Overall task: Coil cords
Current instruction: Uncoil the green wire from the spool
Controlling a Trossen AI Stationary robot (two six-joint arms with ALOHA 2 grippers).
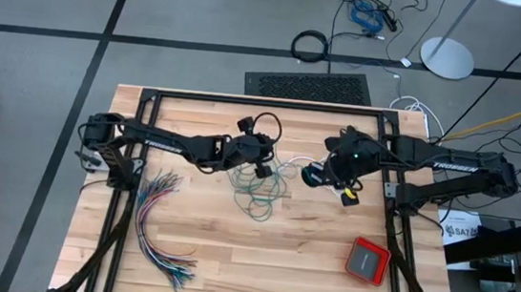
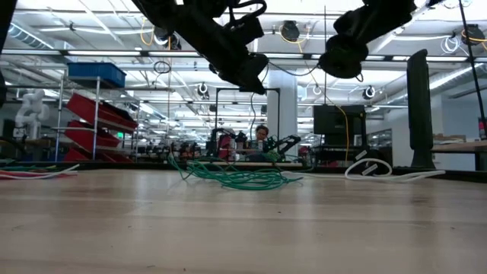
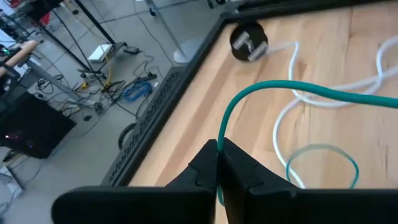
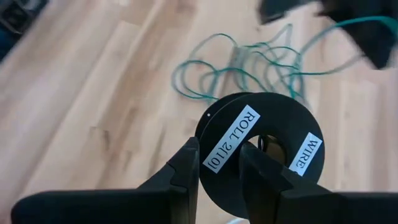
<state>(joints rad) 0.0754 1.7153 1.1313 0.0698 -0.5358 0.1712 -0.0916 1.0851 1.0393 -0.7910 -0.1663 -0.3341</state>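
The teal-green cord (image 1: 256,192) lies in a loose tangle on the wooden table (image 1: 230,268), near its middle. One strand rises from the tangle to my left gripper (image 3: 219,163), which hangs above it and is shut on the strand. A white cord (image 3: 283,115) snakes over the table beside the teal one and ends at a dark round piece (image 3: 249,42). My right gripper (image 4: 217,171) hovers to the right of the tangle, shut on a black spool (image 4: 261,155) labelled "ROLL 2[10]" and "WIRE". In the low view both grippers are above the table: left (image 2: 249,76), right (image 2: 342,59). My left gripper pinches a single strand of the teal cord (image 3: 219,142) between its two shut fingertips. The fingers slant down toward the table's far side. From the pinch the strand arches slack away to the tangle on the table. My right gripper holds the black spool by its rim (image 4: 214,149), pinched between the two fingers where the "ROLL 2[10]" label sits. The fingers slant down from the table's right side. The spool is lifted clear of the table, and its labelled face is turned toward the wrist camera.
A fanned bundle of many-coloured wires (image 1: 159,227) lies at the near left. A red and grey box (image 1: 367,260) sits at the near right. A small yellow piece (image 1: 348,199) is on the right gripper. The black frame rails (image 1: 265,103) border the table.
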